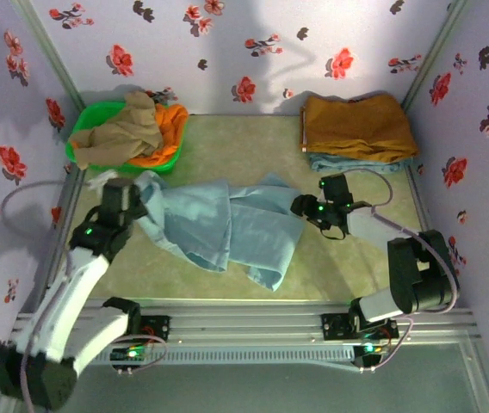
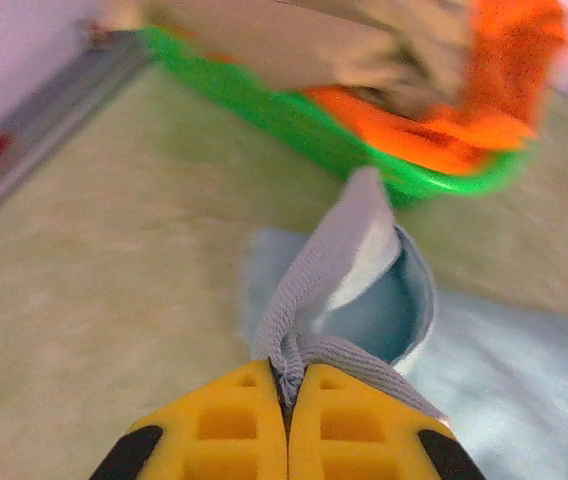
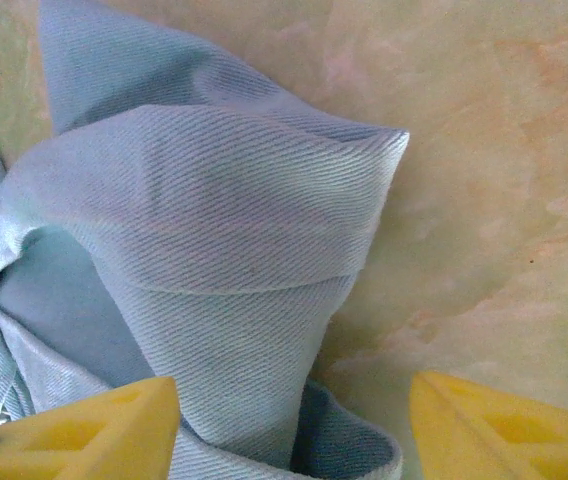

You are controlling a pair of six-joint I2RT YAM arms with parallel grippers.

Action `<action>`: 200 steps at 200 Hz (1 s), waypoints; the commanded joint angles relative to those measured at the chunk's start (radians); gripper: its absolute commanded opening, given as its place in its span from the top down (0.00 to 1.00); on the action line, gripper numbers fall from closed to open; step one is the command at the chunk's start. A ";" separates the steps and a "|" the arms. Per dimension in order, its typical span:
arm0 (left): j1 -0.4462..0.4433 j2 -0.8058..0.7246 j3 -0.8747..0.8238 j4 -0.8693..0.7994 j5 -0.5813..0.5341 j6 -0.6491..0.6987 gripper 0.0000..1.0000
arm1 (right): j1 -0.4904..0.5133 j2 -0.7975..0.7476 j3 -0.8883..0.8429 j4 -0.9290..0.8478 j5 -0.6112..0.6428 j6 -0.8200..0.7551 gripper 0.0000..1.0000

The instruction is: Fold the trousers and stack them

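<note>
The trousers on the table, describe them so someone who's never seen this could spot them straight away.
On the table, look between the green basket far left and the mustard-topped folded stack far right. The trousers sprawl across the near middle, pale sky-blue and rumpled, neither binned nor folded.

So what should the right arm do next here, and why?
Probably close the right tool on the raised fold of the pale blue trousers: it stands open astride that fold, while the left tool is pinched shut on the cloth's other end.
</note>
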 commanded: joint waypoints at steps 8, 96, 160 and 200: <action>0.159 -0.167 -0.048 -0.231 -0.023 -0.182 0.64 | 0.018 -0.016 0.035 -0.013 -0.014 0.008 0.34; 0.209 -0.334 -0.007 -0.392 0.241 -0.253 0.12 | 0.029 -0.026 0.048 -0.061 -0.014 -0.029 0.24; -0.371 -0.202 -0.277 -0.081 0.198 -0.561 0.09 | 0.057 0.076 0.041 0.006 -0.056 -0.006 0.20; -0.743 0.260 -0.121 0.111 0.032 -0.637 0.01 | 0.058 0.105 0.059 0.006 -0.043 -0.018 0.20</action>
